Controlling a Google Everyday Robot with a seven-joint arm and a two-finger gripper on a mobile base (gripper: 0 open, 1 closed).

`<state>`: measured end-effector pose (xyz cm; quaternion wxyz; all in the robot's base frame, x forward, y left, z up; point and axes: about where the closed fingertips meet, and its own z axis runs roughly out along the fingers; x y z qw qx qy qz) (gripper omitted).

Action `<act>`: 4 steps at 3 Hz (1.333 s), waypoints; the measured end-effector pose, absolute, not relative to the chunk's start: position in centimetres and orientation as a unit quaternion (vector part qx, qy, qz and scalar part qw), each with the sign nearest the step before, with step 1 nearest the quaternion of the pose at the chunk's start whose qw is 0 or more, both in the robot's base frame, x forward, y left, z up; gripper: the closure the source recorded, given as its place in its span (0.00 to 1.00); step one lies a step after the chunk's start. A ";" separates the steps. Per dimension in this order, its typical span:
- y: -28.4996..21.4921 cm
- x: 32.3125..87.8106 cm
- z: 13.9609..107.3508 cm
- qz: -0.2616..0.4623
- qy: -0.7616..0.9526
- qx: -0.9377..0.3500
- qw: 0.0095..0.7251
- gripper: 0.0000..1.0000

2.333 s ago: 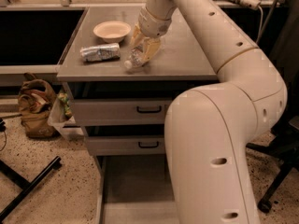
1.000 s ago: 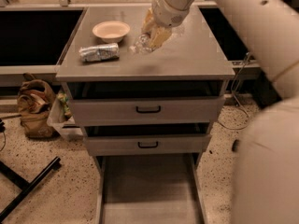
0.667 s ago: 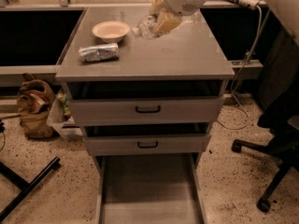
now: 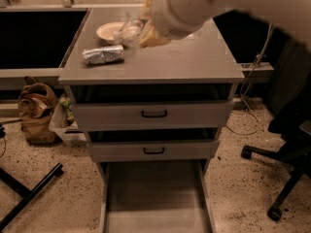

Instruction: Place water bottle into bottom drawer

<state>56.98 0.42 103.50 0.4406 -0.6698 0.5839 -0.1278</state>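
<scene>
Gripper [image 4: 142, 33] is up over the far middle part of the cabinet top [image 4: 184, 62], hanging off the big white arm [image 4: 194, 4] that comes in from the top right. It's clamped on the water bottle [image 4: 125, 32]. The bottle is tilted, off the surface, and sticks out to the left of the yellowish fingers [image 4: 151, 37], overlapping the right rim of the pale bowl [image 4: 108, 32] in view; motion blur hides the cap and label. The bowl sits near the far edge, left of centre. The crinkled foil packet [image 4: 103, 55] lies on its side close to the left edge, just in front of the bowl and apart from it. Bottom drawer [image 4: 153, 203] is pulled fully out at floor level: plain grey tray, side rails visible, bottle nowhere near it. The two shallower drawers above are each cracked open a little, the upper handle [image 4: 154, 113] and lower handle [image 4: 154, 150] both black. On the floor: tan bag [image 4: 35, 113] left of the cabinet, black stand leg [image 4: 29, 193] at bottom left, office chair base [image 4: 284, 174] on the right.
</scene>
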 end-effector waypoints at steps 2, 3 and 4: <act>6.5 55.6 86.5 -0.070 0.563 -0.724 0.393 1.00; 6.5 55.6 86.5 -0.070 0.563 -0.724 0.393 1.00; 6.0 54.4 84.6 -0.071 0.587 -0.709 0.384 1.00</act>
